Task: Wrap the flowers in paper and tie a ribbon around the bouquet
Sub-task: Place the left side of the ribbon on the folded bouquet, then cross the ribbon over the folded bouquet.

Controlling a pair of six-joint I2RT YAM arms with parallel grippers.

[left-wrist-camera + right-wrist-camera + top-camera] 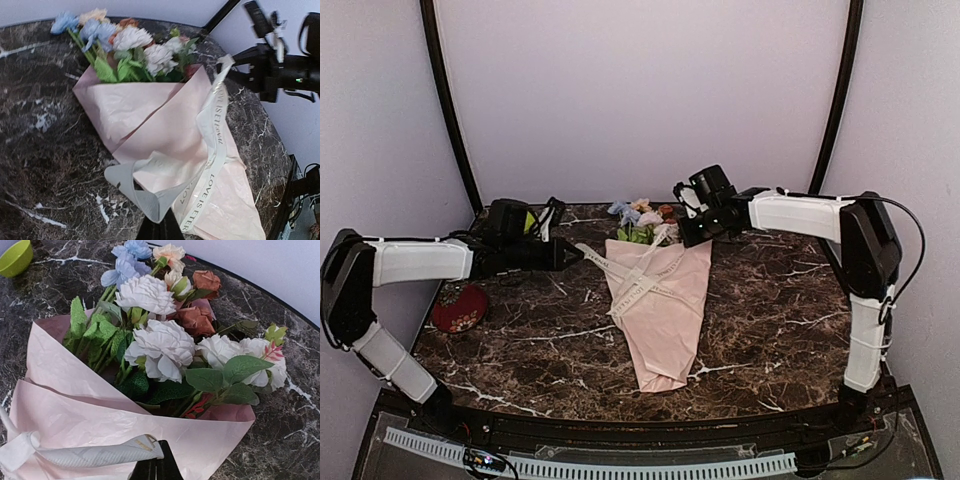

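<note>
While the bouquet (662, 305) lies at the centre of the marble table (780, 300) with its blooms toward the top of the frame, both forearms are held level and point inward. At centre-left, the left gripper (576, 255) is pressed together on one end of the ribbon (638, 283). Just right of the blooms, the right gripper (682, 232) pinches the other end.

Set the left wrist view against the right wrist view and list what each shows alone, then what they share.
Left wrist only: the right end effector from outside, and legible lettering on the floppy cream-beige ribbon. Right wrist only: a lime-green round bowl. Both: the pale pink paper bouquet, its blue, white and peach artificial flowers, the dark marble table, and a ribbon end pinched in each camera's own fingers.
</note>
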